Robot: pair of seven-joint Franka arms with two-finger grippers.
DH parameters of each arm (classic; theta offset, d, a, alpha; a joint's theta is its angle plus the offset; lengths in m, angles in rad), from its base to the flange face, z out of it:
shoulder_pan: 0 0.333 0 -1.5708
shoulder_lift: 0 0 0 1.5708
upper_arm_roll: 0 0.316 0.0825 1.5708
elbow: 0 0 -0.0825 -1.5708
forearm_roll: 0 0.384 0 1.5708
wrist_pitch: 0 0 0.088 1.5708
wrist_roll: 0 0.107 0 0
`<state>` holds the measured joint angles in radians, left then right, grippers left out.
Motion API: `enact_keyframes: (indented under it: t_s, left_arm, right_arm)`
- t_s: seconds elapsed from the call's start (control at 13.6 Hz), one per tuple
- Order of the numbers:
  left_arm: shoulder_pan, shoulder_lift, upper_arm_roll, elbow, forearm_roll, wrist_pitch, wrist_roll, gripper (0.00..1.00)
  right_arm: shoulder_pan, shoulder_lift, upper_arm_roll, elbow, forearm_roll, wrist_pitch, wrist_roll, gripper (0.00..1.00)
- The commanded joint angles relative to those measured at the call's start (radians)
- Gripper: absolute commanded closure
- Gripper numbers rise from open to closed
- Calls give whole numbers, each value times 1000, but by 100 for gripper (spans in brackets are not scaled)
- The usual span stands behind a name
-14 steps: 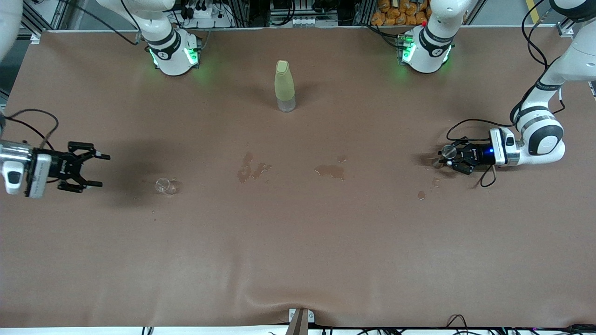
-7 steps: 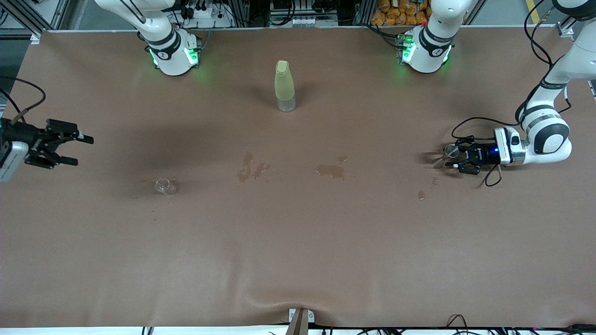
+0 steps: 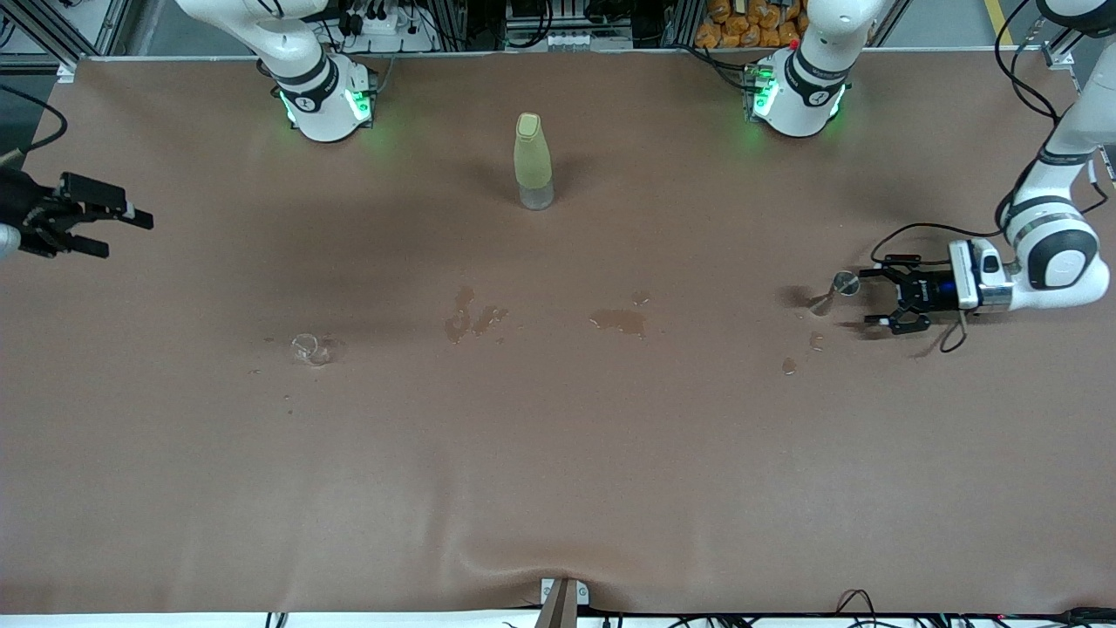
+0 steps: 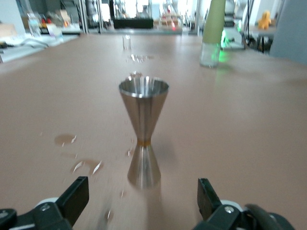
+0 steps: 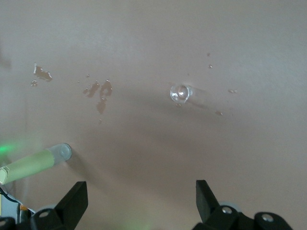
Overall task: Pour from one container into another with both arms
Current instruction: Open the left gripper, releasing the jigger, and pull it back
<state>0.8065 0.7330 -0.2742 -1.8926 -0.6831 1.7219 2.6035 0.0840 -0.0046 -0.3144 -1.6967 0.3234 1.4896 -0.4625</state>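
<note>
The steel jigger [image 3: 843, 283] stands upright on the table near the left arm's end, free of any grip. My left gripper [image 3: 872, 298] is open just beside it, low over the table. In the left wrist view the jigger [image 4: 143, 129] stands a little ahead of the open left gripper [image 4: 140, 199], outside its fingers. The tiny clear glass cup [image 3: 307, 349] sits on the table toward the right arm's end. My right gripper [image 3: 126, 235] is open and holds nothing, up over the table's edge at that end. From the right wrist the glass cup [image 5: 181, 93] shows well away from the right gripper [image 5: 139, 199].
A tall yellow-green bottle [image 3: 533, 161] stands mid-table, nearer the bases. Wet patches [image 3: 471, 318] lie in the middle of the brown table, with another patch [image 3: 619, 321] beside them and small drops [image 3: 789, 365] near the jigger.
The left gripper has opened, let go of the jigger and drawn back toward the left arm's end. The right gripper has pulled away from the glass cup toward the table's edge.
</note>
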Motion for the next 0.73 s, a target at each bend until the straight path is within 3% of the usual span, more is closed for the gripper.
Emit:
enact_keyframes:
  t_s: [0.0,0.37,0.66]
  left_arm:
    - [2,-56,16,42,82,-47,-60,0]
    - [0,-159,27,78,195,-68,-124,0]
    - [-3,-297,24,99,264,-76,-213,0]
  right_arm:
    - [-19,-23,82,35,-82,-22,138,0]
    - [-110,-38,262,64,-177,-25,275,0]
    - [-112,-28,290,170,-265,-88,340,0]
